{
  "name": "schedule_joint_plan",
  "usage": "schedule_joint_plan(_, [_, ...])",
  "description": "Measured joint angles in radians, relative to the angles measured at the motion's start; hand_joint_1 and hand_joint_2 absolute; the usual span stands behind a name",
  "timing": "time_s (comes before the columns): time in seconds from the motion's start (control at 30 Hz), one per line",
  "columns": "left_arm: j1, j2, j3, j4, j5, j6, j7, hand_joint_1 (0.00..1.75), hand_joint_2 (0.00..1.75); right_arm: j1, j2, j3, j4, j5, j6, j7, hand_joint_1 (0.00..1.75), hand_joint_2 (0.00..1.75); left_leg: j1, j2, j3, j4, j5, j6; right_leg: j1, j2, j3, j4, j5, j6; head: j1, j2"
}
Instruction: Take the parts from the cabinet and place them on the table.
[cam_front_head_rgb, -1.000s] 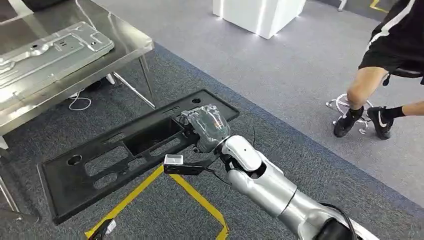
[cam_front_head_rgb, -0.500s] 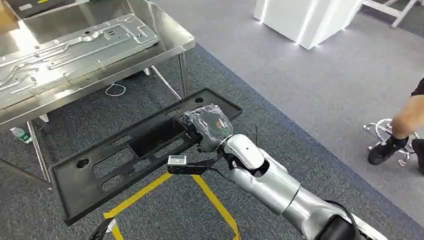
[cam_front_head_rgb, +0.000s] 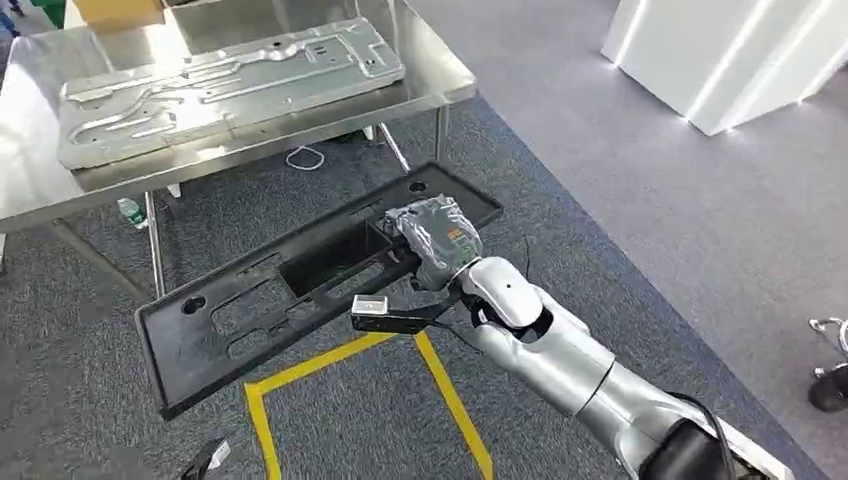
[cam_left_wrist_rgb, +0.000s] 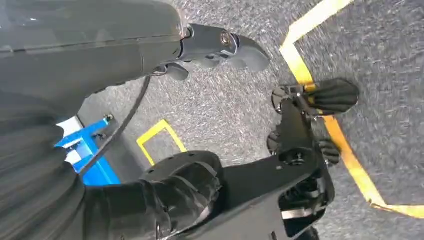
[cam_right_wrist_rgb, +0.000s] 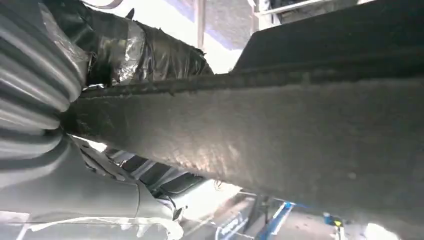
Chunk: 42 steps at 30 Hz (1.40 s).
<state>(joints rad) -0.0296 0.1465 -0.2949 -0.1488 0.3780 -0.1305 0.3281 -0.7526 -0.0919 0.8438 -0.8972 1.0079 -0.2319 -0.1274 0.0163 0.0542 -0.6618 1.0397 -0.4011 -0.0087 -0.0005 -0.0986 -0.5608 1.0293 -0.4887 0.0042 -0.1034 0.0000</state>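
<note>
Table (cam_front_head_rgb: 60, 170) upper left w/ metal plate (cam_front_head_rgb: 230, 80) lying on it. Black panel (cam_front_head_rgb: 240, 305) held in air over carpet, short of table. R hand (cam_front_head_rgb: 435, 235) grips panel's right end. L hand (cam_left_wrist_rgb: 220, 47): fingers nearly straight, nothing in them.

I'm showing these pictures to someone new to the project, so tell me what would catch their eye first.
First, the long black panel with cut-outs, gripped near one end by the robot's right hand and carried above the grey carpet. Next, the shiny steel table beyond it, bearing a stamped silver metal sheet. Yellow floor tape runs across the carpet below the panel.
</note>
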Motion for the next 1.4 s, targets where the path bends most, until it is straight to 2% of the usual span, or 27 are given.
schedule_joint_plan(0.07, [0.007,0.003,0.0,0.0,0.002,-0.007,0.007,0.0,1.75,-0.005,0.0,-0.007,0.0,-0.007,0.0,0.001,1.75,1.75,-0.005,-0.02,-0.003,-0.001,-0.002,0.009,0.0,-0.02,0.007,-0.004,-0.004,0.009,0.0,0.0])
schedule_joint_plan(0.1, [0.009,0.005,0.0,0.0,0.003,-0.011,0.011,0.0,1.75,-0.009,0.0,-0.009,0.0,-0.008,0.0,0.001,1.75,1.75,0.003,-0.03,0.004,-0.009,0.002,0.021,-0.005,-0.014,0.009,-0.001,-0.011,0.019,0.001,0.0])
schedule_joint_plan(0.13, [0.009,0.006,0.0,0.0,0.003,-0.018,0.013,0.0,1.75,-0.013,0.0,-0.01,0.0,-0.008,0.001,0.001,1.75,1.75,0.003,-0.041,0.004,-0.01,0.003,0.025,-0.01,0.036,-0.002,0.024,-0.03,0.021,0.001,0.0])
schedule_joint_plan(0.17, [0.005,0.01,0.0,0.0,0.003,-0.024,0.017,0.0,1.75,-0.017,0.0,-0.01,0.0,-0.007,0.001,0.001,1.75,1.75,0.003,-0.049,0.004,-0.01,0.003,0.033,-0.013,0.072,-0.03,0.082,-0.065,0.019,0.001,0.0])
schedule_joint_plan(0.2, [0.001,0.011,0.0,0.0,0.004,-0.032,0.018,0.0,1.75,-0.016,0.0,-0.01,0.003,-0.005,0.001,0.001,1.75,1.75,0.002,-0.062,0.003,-0.01,0.003,0.036,-0.012,0.087,-0.069,0.161,-0.104,0.019,0.001,0.0])
schedule_joint_plan(0.37, [0.0,0.012,0.0,0.0,0.006,-0.037,0.019,0.0,1.75,-0.015,0.0,-0.01,0.005,-0.002,0.0,0.002,1.75,1.75,0.001,-0.07,0.003,-0.01,0.002,0.037,-0.011,0.092,-0.095,0.214,-0.125,0.019,0.001,0.0])
schedule_joint_plan(0.4, [-0.001,0.013,0.0,0.0,0.009,-0.045,0.021,0.0,1.75,-0.012,0.001,-0.01,0.01,0.001,0.0,0.005,1.75,1.75,-0.003,-0.085,0.003,-0.01,0.001,0.038,-0.01,0.095,-0.14,0.294,-0.15,0.018,0.001,0.0])
schedule_joint_plan(0.43, [0.001,0.014,0.0,0.0,0.009,-0.055,0.024,0.0,1.75,-0.008,0.005,-0.008,0.019,0.002,-0.001,0.008,1.75,1.75,-0.007,-0.111,0.004,-0.009,0.002,0.039,-0.01,0.097,-0.165,0.316,-0.127,0.012,0.001,0.0])
schedule_joint_plan(0.47, [0.002,0.016,0.0,0.0,0.006,-0.062,0.023,0.0,1.75,-0.011,0.013,-0.008,0.025,0.007,-0.002,0.011,1.75,1.75,-0.009,-0.15,0.007,-0.005,0.002,0.039,-0.005,0.116,-0.086,0.118,0.001,-0.005,0.001,0.0])
schedule_joint_plan(0.5, [0.002,0.016,0.0,0.0,0.005,-0.064,0.021,0.0,1.75,-0.013,0.015,-0.008,0.025,0.009,-0.003,0.013,1.75,1.75,-0.006,-0.162,0.006,-0.004,0.001,0.038,-0.003,0.161,-0.054,0.035,0.029,-0.013,0.001,0.0])
schedule_joint_plan(0.53, [0.001,0.015,0.0,0.0,0.005,-0.068,0.018,0.0,1.75,-0.014,0.015,-0.008,0.029,0.012,-0.006,0.017,1.75,1.75,-0.005,-0.171,-0.002,-0.004,0.005,0.031,-0.009,0.211,-0.05,0.025,0.02,-0.017,-0.002,0.0])
schedule_joint_plan(0.63, [0.006,0.017,0.0,0.0,0.002,-0.07,0.016,0.0,1.75,-0.017,0.019,-0.006,0.034,0.016,-0.008,0.019,1.75,1.75,0.011,-0.212,-0.009,-0.015,0.015,0.009,0.002,0.179,-0.041,0.011,0.02,-0.023,0.002,0.0])
schedule_joint_plan(0.67, [0.011,0.018,0.0,0.0,0.002,-0.071,0.016,0.0,1.75,-0.019,0.021,-0.006,0.034,0.016,-0.008,0.021,1.75,1.75,0.004,-0.225,-0.008,-0.022,0.018,-0.001,-0.005,0.164,-0.03,-0.007,0.028,-0.029,0.001,0.0])
schedule_joint_plan(0.73, [0.012,0.018,0.0,0.0,0.002,-0.075,0.016,0.0,1.75,-0.025,0.029,-0.006,0.037,0.016,-0.006,0.021,1.75,1.75,-0.002,-0.109,-0.03,0.035,-0.016,0.0,-0.009,0.14,-0.008,-0.034,0.04,-0.038,-0.001,0.0])
schedule_joint_plan(0.8, [0.001,0.018,0.0,0.0,0.002,-0.078,0.015,0.0,1.75,-0.031,0.029,-0.006,0.041,0.008,0.005,0.019,1.75,1.75,0.003,-0.069,-0.099,0.178,-0.085,-0.009,-0.005,0.113,-0.002,-0.034,0.036,-0.04,0.0,0.0])
schedule_joint_plan(0.83, [0.001,0.018,0.0,0.0,0.003,-0.081,0.015,0.0,1.75,-0.032,0.029,-0.006,0.044,-0.005,0.021,0.019,1.75,1.75,0.008,-0.063,-0.133,0.247,-0.111,-0.015,-0.004,0.101,-0.001,-0.033,0.034,-0.04,0.0,0.0])
schedule_joint_plan(0.87, [0.003,0.018,0.0,0.0,0.003,-0.083,0.015,0.0,1.75,-0.031,0.029,-0.006,0.047,-0.011,0.029,0.019,1.75,1.75,0.012,-0.06,-0.149,0.278,-0.113,-0.02,-0.004,0.094,-0.001,-0.033,0.033,-0.038,0.0,0.0])
schedule_joint_plan(0.9, [0.005,0.018,0.0,0.0,0.003,-0.085,0.018,0.0,1.75,-0.031,0.029,-0.006,0.049,-0.014,0.034,0.019,1.75,1.75,0.017,-0.059,-0.137,0.254,-0.091,-0.025,-0.005,0.086,-0.001,-0.031,0.031,-0.035,0.0,0.0])
schedule_joint_plan(0.93, [0.006,0.019,0.0,0.0,0.003,-0.086,0.018,0.0,1.75,-0.033,0.029,-0.006,0.05,-0.013,0.031,0.02,1.75,1.75,0.021,-0.058,-0.103,0.193,-0.057,-0.028,-0.006,0.082,-0.001,-0.028,0.028,-0.031,0.0,0.0])
schedule_joint_plan(1.0, [0.006,0.021,0.0,0.0,0.006,-0.087,0.017,0.0,1.75,-0.041,0.029,-0.006,0.049,-0.002,0.021,0.023,1.75,1.75,0.026,-0.05,0.004,0.009,0.015,-0.033,-0.01,0.076,-0.001,-0.014,0.016,-0.02,0.0,0.0])
schedule_joint_plan(1.03, [0.004,0.02,0.0,0.0,0.006,-0.087,0.016,0.0,1.75,-0.045,0.029,-0.006,0.049,0.004,0.013,0.027,1.75,1.75,0.018,-0.048,0.019,-0.004,-0.01,-0.029,-0.005,0.074,-0.006,-0.01,0.01,-0.012,0.0,0.0])
schedule_joint_plan(1.07, [0.005,0.02,0.0,0.0,0.006,-0.087,0.016,0.0,1.75,-0.048,0.027,-0.006,0.049,0.006,0.011,0.036,1.75,1.75,0.014,-0.054,0.015,-0.013,-0.003,-0.017,-0.004,0.075,-0.008,-0.003,0.007,-0.007,0.002,0.0])
schedule_joint_plan(1.1, [0.007,0.02,0.0,0.0,0.006,-0.087,0.016,0.0,1.75,-0.049,0.027,-0.007,0.049,0.01,0.007,0.042,1.75,1.75,0.019,-0.054,0.016,-0.016,0.001,-0.013,0.0,0.075,-0.009,0.001,0.003,-0.013,0.001,0.0])
schedule_joint_plan(1.13, [0.008,0.02,0.0,0.001,0.006,-0.087,0.016,0.0,1.75,-0.049,0.026,-0.008,0.049,0.013,0.002,0.047,1.75,1.75,0.016,-0.054,0.017,-0.014,-0.001,-0.015,-0.002,0.078,-0.009,-0.002,0.008,-0.029,0.001,0.0])
schedule_joint_plan(1.17, [0.008,0.02,0.0,0.001,0.006,-0.085,0.015,0.0,1.75,-0.048,0.024,-0.008,0.049,0.018,-0.003,0.054,1.75,1.75,0.012,-0.054,0.017,-0.015,-0.001,-0.014,-0.004,0.077,-0.008,-0.004,0.008,-0.03,0.001,0.0])
schedule_joint_plan(1.33, [0.007,0.02,0.0,0.001,0.009,-0.079,0.014,0.0,1.75,-0.048,0.017,-0.012,0.049,0.025,-0.018,0.069,1.75,1.75,0.007,-0.055,0.016,-0.014,-0.004,-0.003,-0.008,0.077,-0.003,-0.016,0.011,-0.025,0.001,0.0])
schedule_joint_plan(1.4, [0.008,0.02,0.0,0.001,0.01,-0.079,0.013,0.0,1.75,-0.048,0.015,-0.012,0.049,0.029,-0.017,0.073,1.75,1.75,0.005,-0.055,0.016,-0.014,-0.005,0.001,-0.01,0.077,-0.002,-0.018,0.012,-0.017,0.002,0.0])
